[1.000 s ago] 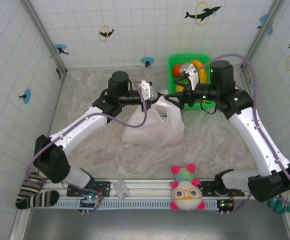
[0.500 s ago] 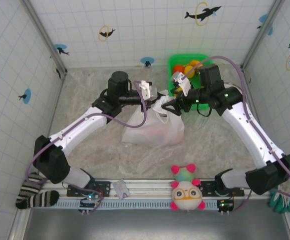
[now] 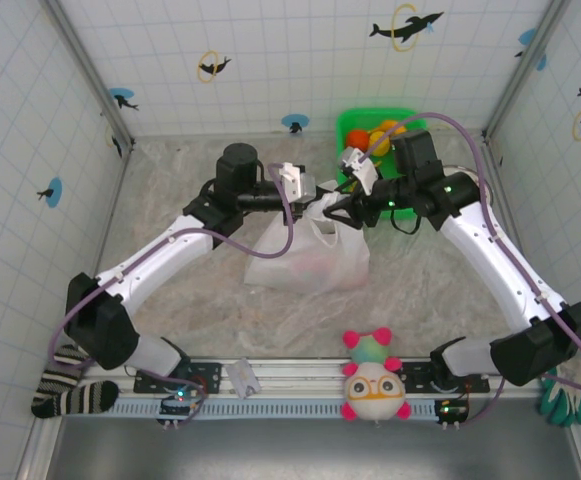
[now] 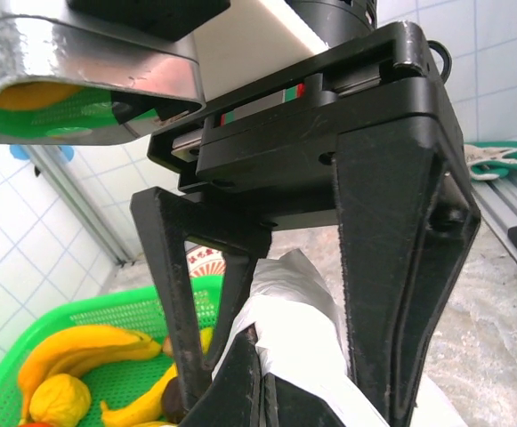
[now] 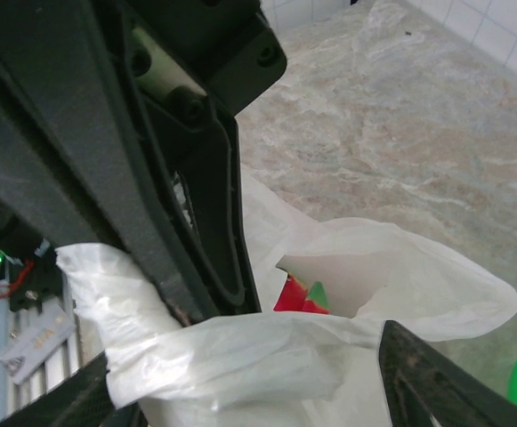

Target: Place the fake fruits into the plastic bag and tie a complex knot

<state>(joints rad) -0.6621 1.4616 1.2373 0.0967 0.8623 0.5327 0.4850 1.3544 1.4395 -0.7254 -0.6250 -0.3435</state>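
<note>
Two tools: meeting at the plastic bag (image 3: pixel 305 255) mouth, mid-counter (image 3: pixel 420 290).
Left tool (image 4: pixel 258 391): closed, pinching a bag strap.
Right tool (image 5: pixel 249 378): jaws apart, straddling bunched bag film.
Fake fruits (image 4: pixel 80 351): bananas lying in the green basket (image 4: pixel 125 307); a red piece (image 5: pixel 289 294) inside the bag.

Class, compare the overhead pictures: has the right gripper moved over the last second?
Yes. The right gripper has moved lower, away from the green basket and toward the plastic bag.

Left end effector (image 4: pixel 260 391) pinches the plastic bag (image 4: pixel 298 307) — bananas (image 4: pixel 80 342) in basket (image 4: pixel 129 311) beyond.
</note>
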